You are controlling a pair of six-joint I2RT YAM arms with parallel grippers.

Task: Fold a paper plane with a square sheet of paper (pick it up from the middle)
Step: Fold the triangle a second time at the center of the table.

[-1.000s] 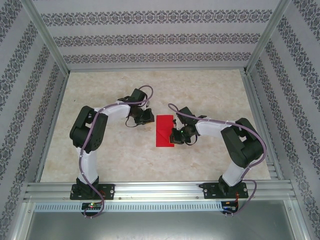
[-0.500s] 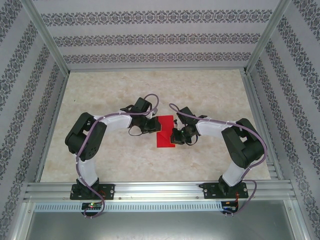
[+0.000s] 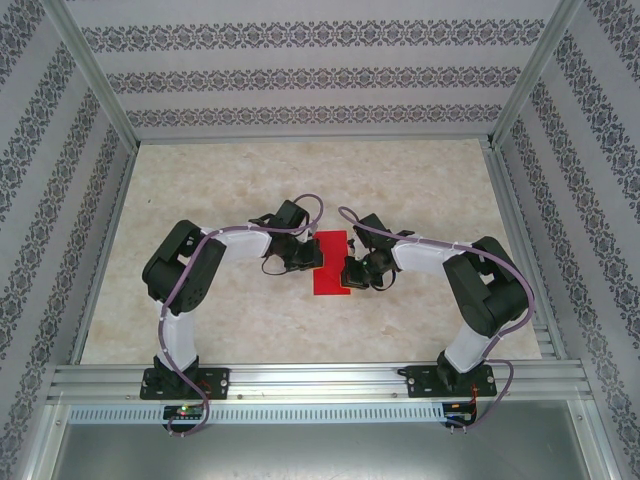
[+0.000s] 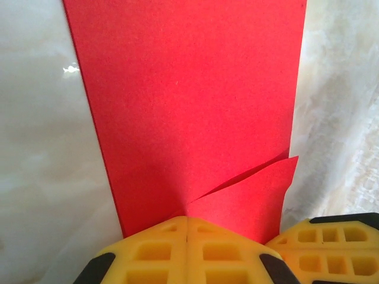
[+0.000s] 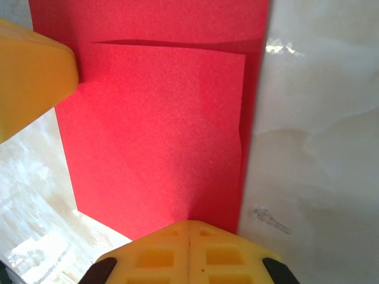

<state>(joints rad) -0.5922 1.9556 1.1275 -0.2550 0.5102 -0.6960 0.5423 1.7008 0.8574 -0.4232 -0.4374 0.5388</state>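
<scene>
Two robot arms reach inward over a pale marbled table (image 3: 200, 180), inside a frame with patterned walls (image 3: 320, 75). The left arm (image 3: 185, 265) and right arm (image 3: 480, 285) bend toward each other and meet near the table's centre.

Between them lies the square sheet of paper (image 3: 330, 278), bright red, already folded into a narrow upright rectangle and resting flat on the table. No yellow reverse shows.

The left gripper (image 3: 316, 256) sits at the sheet's left edge, its yellow fingers clenched together with the tips on the paper. The right gripper (image 3: 349, 272) sits at the opposite edge, a little nearer the arm bases, and is likewise clenched. The pictures do not show whether either one nips a layer or merely presses down.

In the left wrist view a loose flap (image 4: 249, 201) lifts slightly beside the fingertips. In the right wrist view the upper layer stops short of the lower layer's right edge.

The step in hand appears to be flattening or creasing the fold. It would go best with one gripper pinning the paper while the other presses along the fold. Pressure should be light, since thin paper may slide on the smooth table. The raised flap needs smoothing down first, or the crease may set crooked.
</scene>
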